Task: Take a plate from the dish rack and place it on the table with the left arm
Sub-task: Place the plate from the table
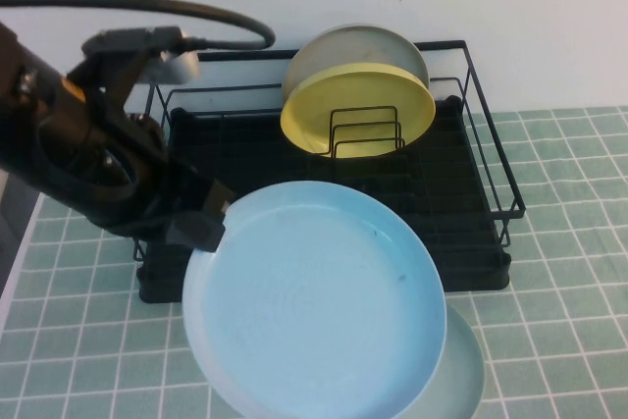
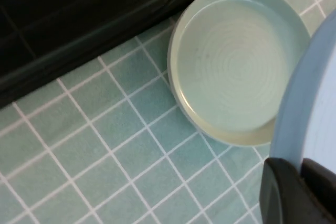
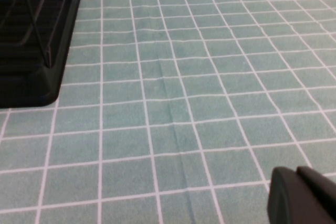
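The left pincer [image 1: 206, 215] is clamped on the rim of the sky-blue plate [image 1: 319, 296], held aloft before the dish rack [image 1: 491, 193]. Carrying step; lowering comes next, onto the mint-green plate [image 2: 236, 61] beneath the pincer. The right pincer [image 3: 304, 195], parked low over the table [image 3: 184, 77], appears closed. Tiles are flat and pale green.

The plate [image 1: 319, 301] is sky-blue, and a paler mint-green plate [image 2: 236, 61] shows in the lower right of the high view. The dish rack [image 1: 471, 223] is black with a yellow plate [image 1: 358, 110] inside; the table [image 1: 569, 242] has pale green tiles with white lines.
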